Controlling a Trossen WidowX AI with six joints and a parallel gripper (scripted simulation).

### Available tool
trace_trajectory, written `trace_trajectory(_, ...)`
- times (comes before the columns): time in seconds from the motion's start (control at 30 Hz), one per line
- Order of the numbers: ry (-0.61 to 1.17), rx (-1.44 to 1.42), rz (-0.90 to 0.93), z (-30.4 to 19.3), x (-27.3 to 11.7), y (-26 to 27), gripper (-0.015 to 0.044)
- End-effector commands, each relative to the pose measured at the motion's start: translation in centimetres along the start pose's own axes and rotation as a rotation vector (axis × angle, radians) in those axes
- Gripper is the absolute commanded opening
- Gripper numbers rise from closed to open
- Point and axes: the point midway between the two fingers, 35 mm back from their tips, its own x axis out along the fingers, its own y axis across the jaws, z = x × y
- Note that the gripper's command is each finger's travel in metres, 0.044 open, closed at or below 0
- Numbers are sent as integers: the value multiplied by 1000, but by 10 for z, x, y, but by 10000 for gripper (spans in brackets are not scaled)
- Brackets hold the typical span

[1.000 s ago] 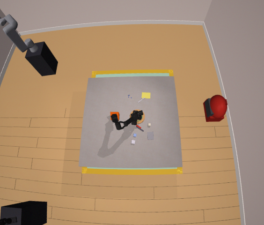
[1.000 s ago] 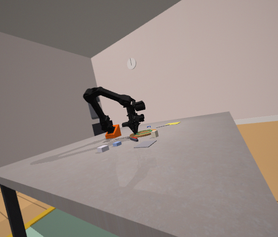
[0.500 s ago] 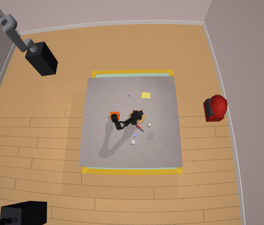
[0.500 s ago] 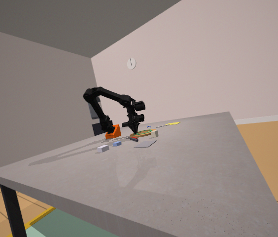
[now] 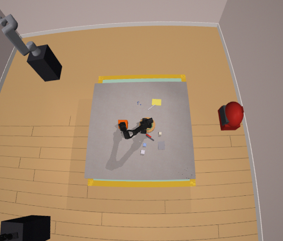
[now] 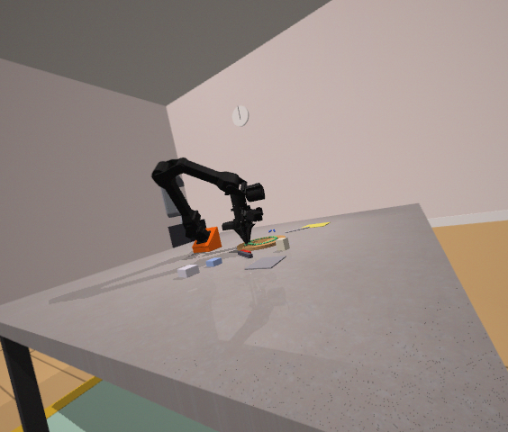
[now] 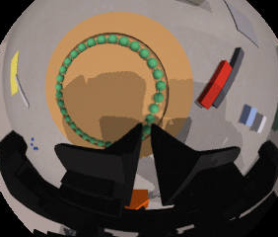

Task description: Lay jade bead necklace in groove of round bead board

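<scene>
The round tan bead board [image 5: 153, 125] [image 6: 257, 241] [image 7: 178, 64] lies flat on the table. The jade bead necklace [image 6: 276, 239] [image 7: 158, 74] lies on it as a near-round loop. In the wrist view, its upper and left beads follow the dark groove, while the lower right beads lie inside the groove's line. My gripper [image 6: 247, 242] [image 7: 146, 126] points down at the board's near side, its fingertips almost together with a bead of the necklace between them. The fingers hide part of the loop's near side; the arm covers much of the board in the top view.
A red and dark grey bar [image 5: 148, 135] [image 7: 215, 85] lies beside the board, near a cream block [image 5: 159, 133] [image 6: 283, 244]. Further off are a blue block [image 5: 144, 144], a white block [image 5: 142, 151], a grey plate [image 5: 161, 145], a yellow sheet [image 5: 156, 102] and a thin stick [image 5: 151, 107].
</scene>
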Motion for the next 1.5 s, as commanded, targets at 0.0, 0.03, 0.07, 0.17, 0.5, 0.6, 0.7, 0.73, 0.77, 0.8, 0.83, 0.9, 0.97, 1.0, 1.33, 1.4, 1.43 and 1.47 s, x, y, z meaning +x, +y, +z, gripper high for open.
trace_trajectory(0.0,-5,6,1,2,-2,0,0)
trace_trajectory(0.03,-5,6,1,2,-2,-2,0)
trace_trajectory(0.07,-5,5,1,1,-2,-5,0)
trace_trajectory(0.17,-5,5,1,1,-2,-9,0)
trace_trajectory(0.5,-5,5,1,1,5,-9,0)
trace_trajectory(0.6,-8,16,6,3,3,-9,53)
trace_trajectory(0.7,-8,16,6,3,3,-9,131)
trace_trajectory(0.73,-8,16,6,3,3,-9,157)
trace_trajectory(0.77,-8,16,6,3,3,-9,184)
trace_trajectory(0.8,-8,16,6,3,3,-9,210)
trace_trajectory(0.83,-8,16,6,3,3,-9,236)
trace_trajectory(0.9,-8,16,6,3,3,-9,289)
trace_trajectory(0.97,-7,15,6,3,2,-9,341)
trace_trajectory(1.0,-7,12,4,2,1,-9,368)
trace_trajectory(1.33,-5,5,1,1,-2,-10,440)
trace_trajectory(1.4,-5,5,1,1,-2,-10,440)
trace_trajectory(1.43,-5,5,1,1,-2,-10,440)
trace_trajectory(1.47,-5,5,1,1,-2,-10,440)
